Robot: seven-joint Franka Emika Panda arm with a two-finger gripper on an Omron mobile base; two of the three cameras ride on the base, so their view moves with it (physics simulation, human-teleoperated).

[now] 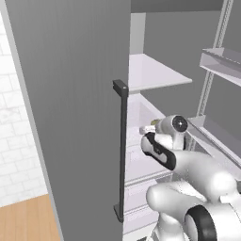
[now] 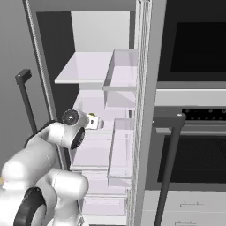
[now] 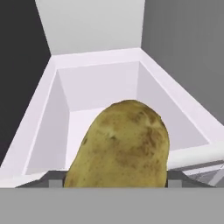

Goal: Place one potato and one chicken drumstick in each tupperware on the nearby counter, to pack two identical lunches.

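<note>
The gripper (image 3: 114, 186) holds a brown potato (image 3: 120, 146) clamped between its jaws, up over the near end of a white fridge drawer (image 3: 48, 105), inside the open fridge beside the oven (image 2: 194, 88).

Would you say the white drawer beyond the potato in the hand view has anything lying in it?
No, the white drawer beyond the potato shows bare walls and floor.
</note>
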